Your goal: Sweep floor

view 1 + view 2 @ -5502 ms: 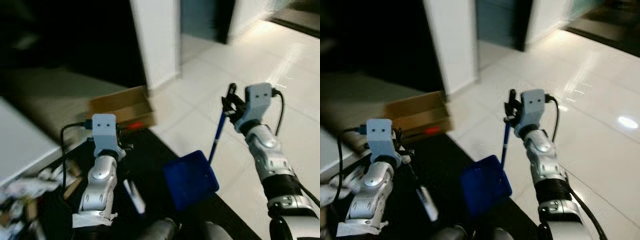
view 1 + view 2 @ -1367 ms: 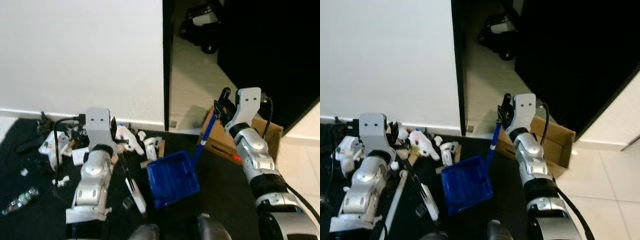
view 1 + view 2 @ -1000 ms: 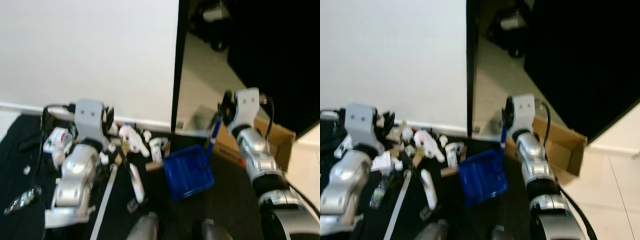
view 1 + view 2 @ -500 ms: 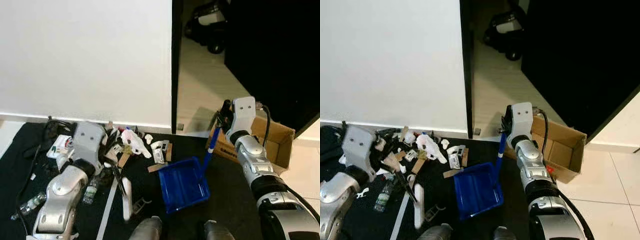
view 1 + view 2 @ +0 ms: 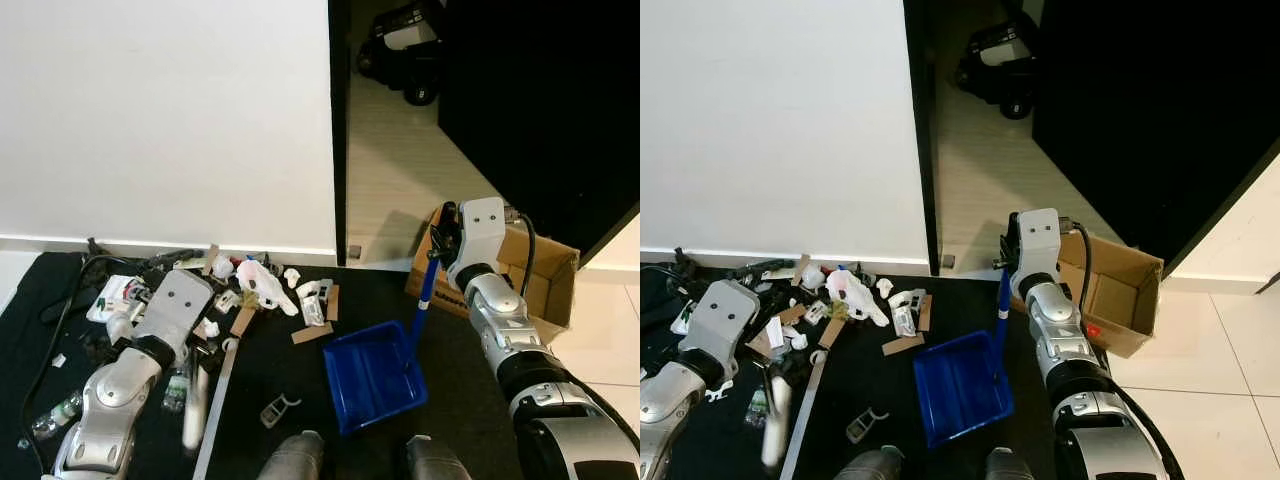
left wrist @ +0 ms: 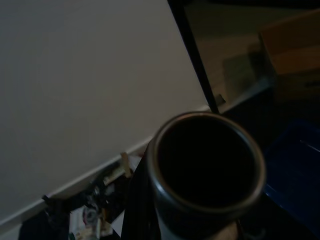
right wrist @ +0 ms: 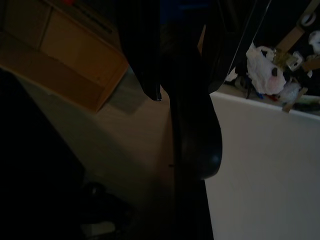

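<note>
A blue dustpan (image 5: 368, 378) rests on the black mat (image 5: 460, 390), open toward the litter. Its blue handle (image 5: 425, 290) rises to my right gripper (image 5: 437, 232), which is shut on the handle's top. In the right wrist view the dark fingers (image 7: 142, 55) clamp that handle. My left gripper (image 5: 203, 348) is shut on the broom, whose silver pole (image 5: 216, 410) and white head (image 5: 192, 412) lie low over the mat, left of the dustpan. The left wrist view looks onto the pole's round end (image 6: 205, 170). Litter (image 5: 255, 288), paper scraps, cardboard bits and plastic, is strewn along the white wall.
An open cardboard box (image 5: 545, 285) stands right of the dustpan, beside my right arm. A small plastic bottle (image 5: 55, 415) lies at the mat's left. A dark doorway (image 5: 400, 120) opens beyond the wall's edge. My feet (image 5: 300, 460) show at the bottom.
The view has shifted a lot. My left arm has swung the broom head left, away from the dustpan, and lower. The dustpan stays on the mat in my right gripper.
</note>
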